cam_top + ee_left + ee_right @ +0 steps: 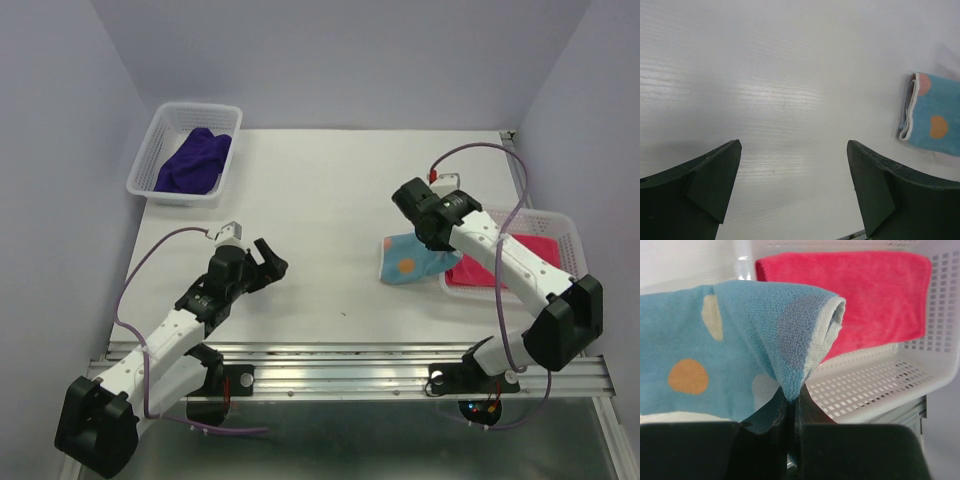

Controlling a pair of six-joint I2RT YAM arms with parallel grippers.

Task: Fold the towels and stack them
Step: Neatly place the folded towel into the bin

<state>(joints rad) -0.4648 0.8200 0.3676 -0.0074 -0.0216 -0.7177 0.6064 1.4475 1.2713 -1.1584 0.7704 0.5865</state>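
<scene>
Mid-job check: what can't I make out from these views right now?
- The pink towel: top view, the right arm crosses its middle; right wrist view, the blue towel covers its lower left part.
- The blue towel: left wrist view, cut off by the right edge.
- The right gripper: top view, fingers hidden under its wrist.

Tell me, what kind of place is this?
Probably a robot test lab. Two black-and-white robot arms are mounted on a metal rail, plain lilac walls box in the white table, and a white mesh plastic basket holds a dark purple towel.
</scene>
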